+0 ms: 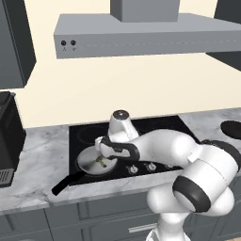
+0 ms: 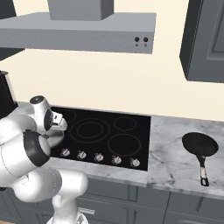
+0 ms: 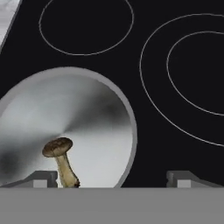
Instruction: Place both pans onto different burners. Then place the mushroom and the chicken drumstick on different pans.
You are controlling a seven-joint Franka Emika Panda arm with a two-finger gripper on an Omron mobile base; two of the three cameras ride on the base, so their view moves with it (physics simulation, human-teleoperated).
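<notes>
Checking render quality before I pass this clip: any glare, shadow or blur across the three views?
Hand view: sharp; silver pan shows a brushed radial sheen with dark patches, mushroom crisp. Left base view: even flat light, soft shading under the hood, pixelated edges. Right base view: same flat light; dark pan reads nearly featureless black.

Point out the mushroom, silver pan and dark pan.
mushroom [image 3: 57, 147]: hand view, on its cap.
silver pan [image 3: 94, 124]: hand view, on its bare floor.
dark pan [image 2: 200, 144]: right base view, on its bowl.

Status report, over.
Pincer open above cooktop. Mushroom in silver pan on burner. Dark pan on counter, off burners. Nothing blocking.
</notes>
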